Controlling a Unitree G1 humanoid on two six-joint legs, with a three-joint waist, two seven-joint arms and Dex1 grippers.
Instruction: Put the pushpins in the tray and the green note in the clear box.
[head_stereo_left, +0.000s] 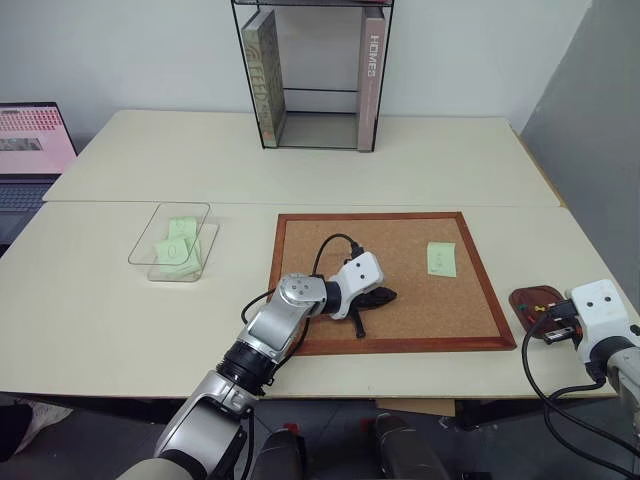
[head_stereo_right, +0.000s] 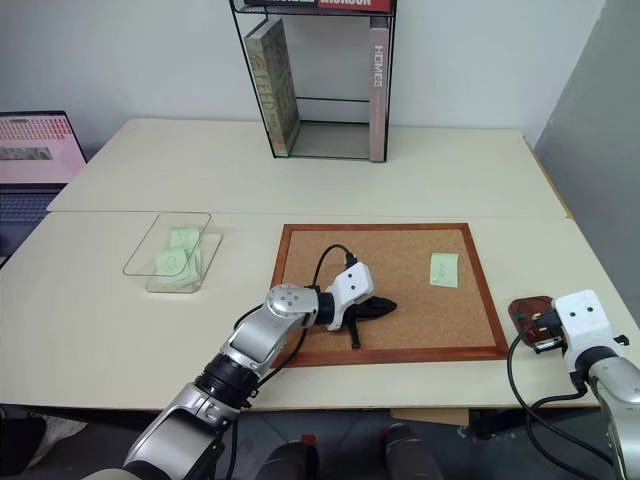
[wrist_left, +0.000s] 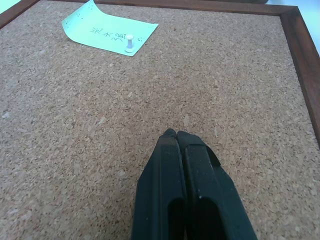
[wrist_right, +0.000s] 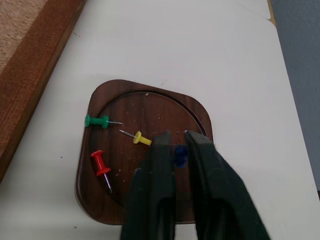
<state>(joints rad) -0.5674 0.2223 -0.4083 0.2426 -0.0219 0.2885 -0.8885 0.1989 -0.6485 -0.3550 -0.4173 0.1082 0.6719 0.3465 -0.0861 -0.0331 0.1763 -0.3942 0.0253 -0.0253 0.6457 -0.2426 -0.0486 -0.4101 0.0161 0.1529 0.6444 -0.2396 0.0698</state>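
The dark brown tray (wrist_right: 102, 100) sits on the table right of the corkboard, with green (wrist_right: 96, 121), yellow (wrist_right: 139, 139) and red (wrist_right: 100, 164) pushpins lying in it. My right gripper (wrist_right: 180, 135) hangs over the tray with its fingers slightly apart and a blue pushpin (wrist_right: 179, 156) in the narrow gap. The green note (head_stereo_left: 441, 259) is on the corkboard's right part, held by a white pushpin (wrist_left: 130, 43). My left gripper (wrist_left: 175, 135) is shut and empty, resting on the cork to the note's left. The clear box (head_stereo_left: 150, 232) at the left holds other green slips.
The wood-framed corkboard (head_stereo_left: 390, 345) takes up the table's middle. A black-framed shelf (head_stereo_left: 315, 70) with books stands at the back. A laptop (head_stereo_left: 30, 150) is at the far left. A grey panel (head_stereo_left: 590, 130) rises at the right, just beyond the table's edge and the tray.
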